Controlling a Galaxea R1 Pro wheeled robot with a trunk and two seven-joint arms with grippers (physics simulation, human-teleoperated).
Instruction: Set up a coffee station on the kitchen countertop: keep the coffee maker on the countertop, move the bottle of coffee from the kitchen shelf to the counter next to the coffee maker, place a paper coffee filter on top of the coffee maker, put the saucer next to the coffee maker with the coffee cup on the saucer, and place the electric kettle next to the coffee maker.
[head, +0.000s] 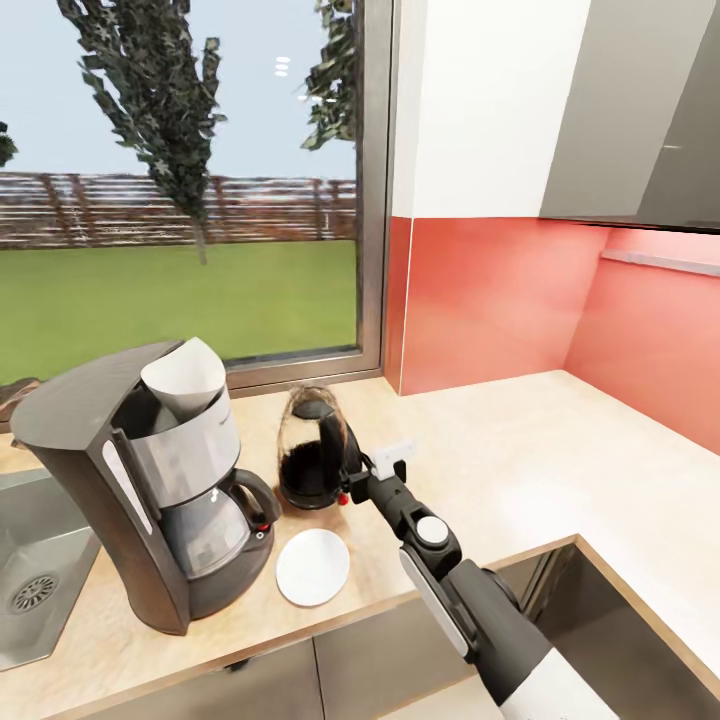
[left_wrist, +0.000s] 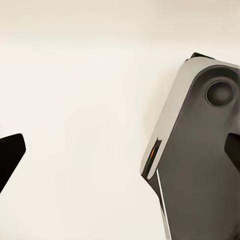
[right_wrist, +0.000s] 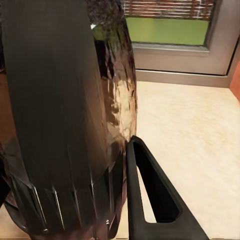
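Glass electric kettle (head: 316, 448) beside saucer (head: 313, 567)

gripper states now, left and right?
Left: cannot be told; the fingers show against a blank pale surface, holding nothing visible.
Right gripper: at the black handle of the domed clear-glass kettle; whether it has closed, cannot be told.

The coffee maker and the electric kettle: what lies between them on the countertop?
In the head view, only a narrow strip of bare countertop separates the coffee maker from the electric kettle. The saucer lies in front of that gap, not in it.
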